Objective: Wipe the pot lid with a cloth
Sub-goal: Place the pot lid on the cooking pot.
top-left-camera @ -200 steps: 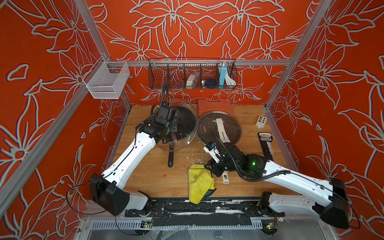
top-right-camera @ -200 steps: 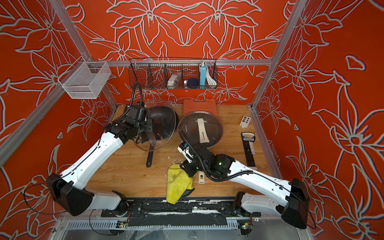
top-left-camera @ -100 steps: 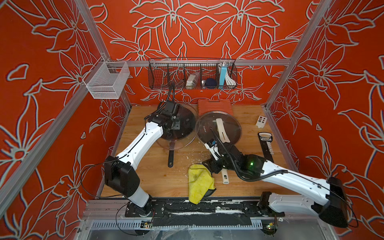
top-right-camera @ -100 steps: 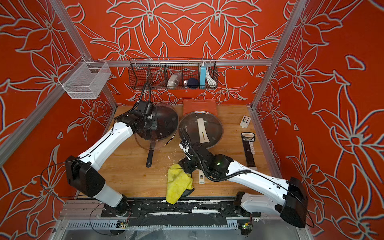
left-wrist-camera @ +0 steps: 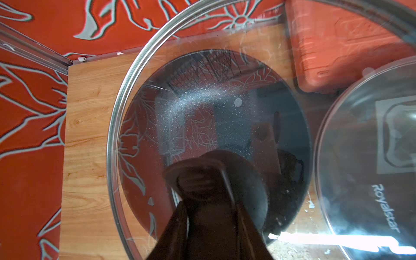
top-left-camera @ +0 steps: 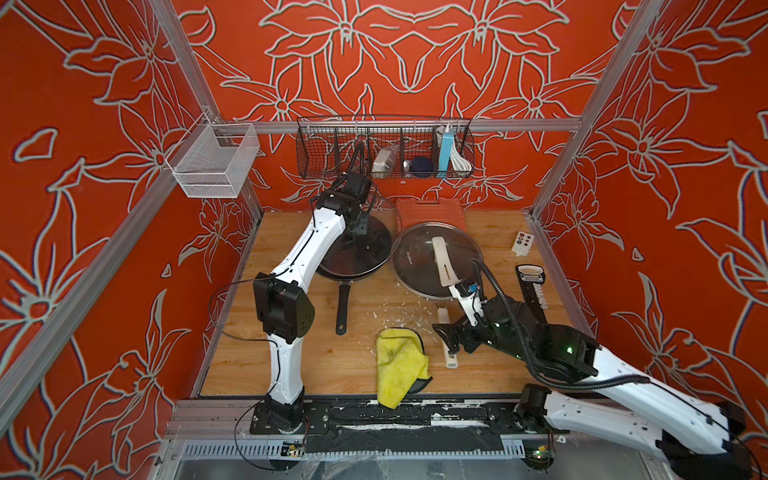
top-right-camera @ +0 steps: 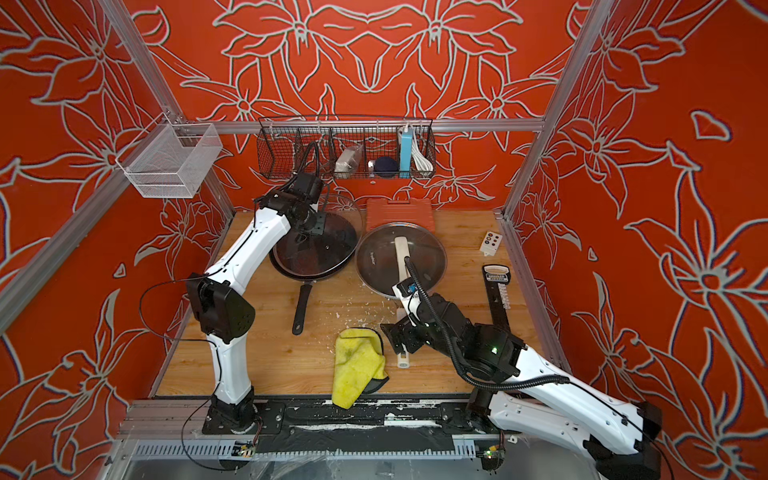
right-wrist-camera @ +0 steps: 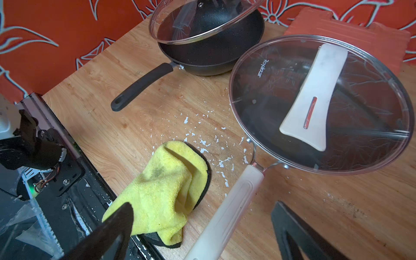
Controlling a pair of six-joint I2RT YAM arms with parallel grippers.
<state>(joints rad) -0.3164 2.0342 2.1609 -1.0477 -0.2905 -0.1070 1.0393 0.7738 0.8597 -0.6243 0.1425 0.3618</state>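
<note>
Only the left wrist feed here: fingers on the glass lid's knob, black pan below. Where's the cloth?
Observer: The yellow cloth lies crumpled at the front edge of the table, one corner overhanging the black rail.
Operator: Right arm on it?
Observer: No. The right gripper hovers open beside it, above a white pan handle, holding nothing.
Operator: Lid level?
Observer: Tilted. In the right wrist view the glass lid slants over the black pan.
</note>
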